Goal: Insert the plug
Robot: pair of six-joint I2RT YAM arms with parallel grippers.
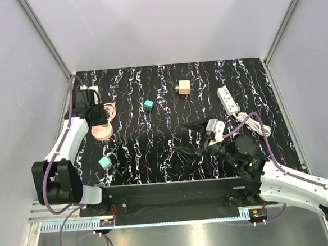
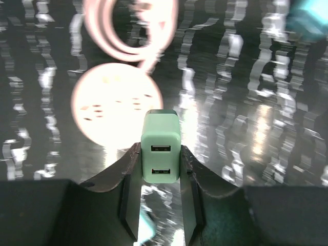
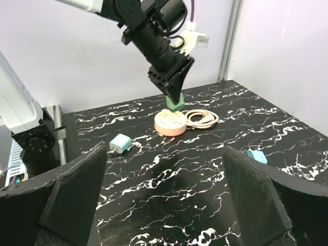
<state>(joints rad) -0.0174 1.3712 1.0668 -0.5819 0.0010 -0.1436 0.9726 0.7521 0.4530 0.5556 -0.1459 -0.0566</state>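
Observation:
The teal-blue plug (image 1: 148, 105) lies free on the black marbled table, mid-back; it also shows at the right edge of the right wrist view (image 3: 256, 156) and blurred in the left wrist view (image 2: 310, 15). My left gripper (image 1: 99, 117) (image 2: 160, 166) is shut on a green charger block (image 2: 161, 154) with two USB ports and holds it just above a round pink power hub (image 1: 102, 131) (image 2: 115, 100) (image 3: 170, 123). My right gripper (image 1: 183, 137) (image 3: 164, 200) is open and empty, high over the table's middle, well apart from the plug.
A paler teal cube (image 1: 105, 162) (image 3: 121, 143) lies near the front left. A tan cube (image 1: 183, 88) sits at the back. A white power strip (image 1: 227, 99) with its coiled cord (image 1: 254, 122) is at the right. A pink coiled cable (image 1: 110, 111) lies behind the hub.

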